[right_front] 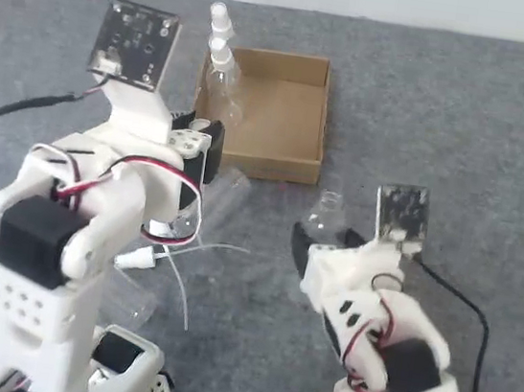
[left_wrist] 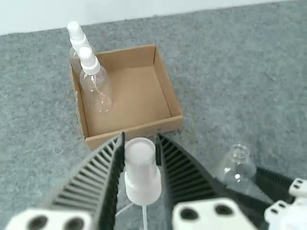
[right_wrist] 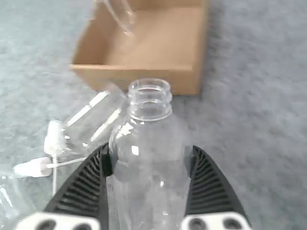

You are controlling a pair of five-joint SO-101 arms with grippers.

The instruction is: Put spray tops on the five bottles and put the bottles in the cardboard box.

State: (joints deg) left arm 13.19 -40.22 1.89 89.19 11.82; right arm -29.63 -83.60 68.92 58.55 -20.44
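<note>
My left gripper (left_wrist: 139, 139) is shut on a white spray top (left_wrist: 142, 165), whose thin tube hangs below it, above the carpet just in front of the cardboard box (left_wrist: 134, 129). My right gripper (right_wrist: 148, 155) is shut on an upright clear bottle (right_wrist: 148, 139) with a bare open neck; the same bottle (right_front: 327, 212) stands to the box's front right. Two clear bottles with spray tops (left_wrist: 93, 81) (left_wrist: 74, 38) stand upright along the left wall of the box (right_front: 270, 168). The left gripper (right_front: 201, 145) hangs by the box's front left corner.
A capless bottle (right_wrist: 91, 124) lies on its side on the grey carpet between the arms, with two loose spray tops (right_wrist: 53, 136) (right_wrist: 31, 167) beside it. Another clear bottle (right_front: 132, 300) lies near the left arm's base. The right half of the box holds nothing.
</note>
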